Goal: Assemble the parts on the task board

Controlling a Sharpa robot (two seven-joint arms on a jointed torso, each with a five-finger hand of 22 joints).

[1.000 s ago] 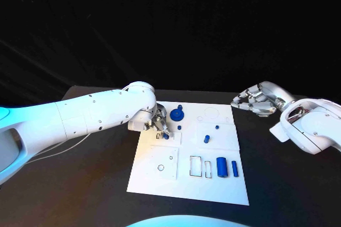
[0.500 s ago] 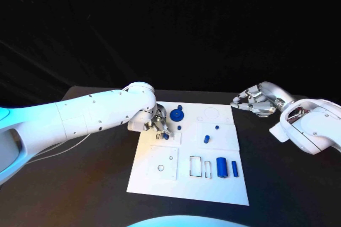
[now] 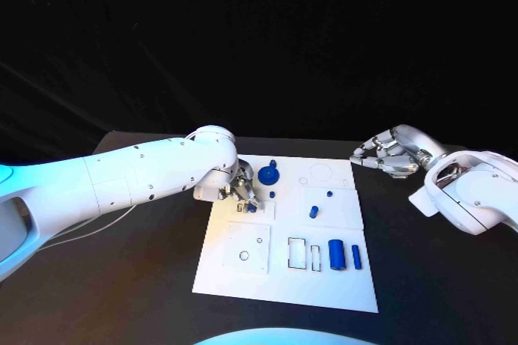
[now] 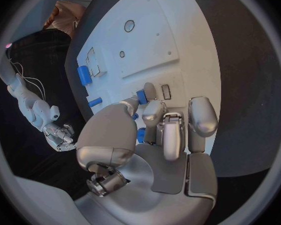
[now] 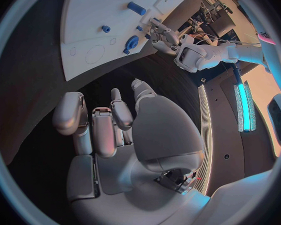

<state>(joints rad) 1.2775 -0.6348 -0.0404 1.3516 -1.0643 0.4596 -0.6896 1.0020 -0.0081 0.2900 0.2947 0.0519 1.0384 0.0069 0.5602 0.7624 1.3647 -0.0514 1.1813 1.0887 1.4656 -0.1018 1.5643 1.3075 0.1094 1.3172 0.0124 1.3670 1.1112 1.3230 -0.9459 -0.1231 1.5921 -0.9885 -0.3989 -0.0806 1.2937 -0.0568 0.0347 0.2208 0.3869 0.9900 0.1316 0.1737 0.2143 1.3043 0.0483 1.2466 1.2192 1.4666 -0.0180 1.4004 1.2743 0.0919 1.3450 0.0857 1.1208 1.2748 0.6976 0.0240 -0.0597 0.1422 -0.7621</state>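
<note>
- Head view: the glossy white, rectangular task board (image 3: 283, 281) lies flat on the matte black tabletop (image 3: 129, 285).
- At the board's 10 o'clock corner, the silver left hand (image 3: 239, 189) pinches a small blue peg (image 3: 251, 206) between its fingertips.
- At 2 o'clock, the right hand (image 3: 385, 156) hovers off the board, fingers curled on nothing.
- Two blue cylinders (image 3: 337, 253) lie side by side at 5 o'clock.

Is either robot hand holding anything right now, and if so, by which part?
The left robot hand pinches a small blue part between its fingertips over the task board; which end it grips cannot be told. The right robot hand holds nothing.
</note>
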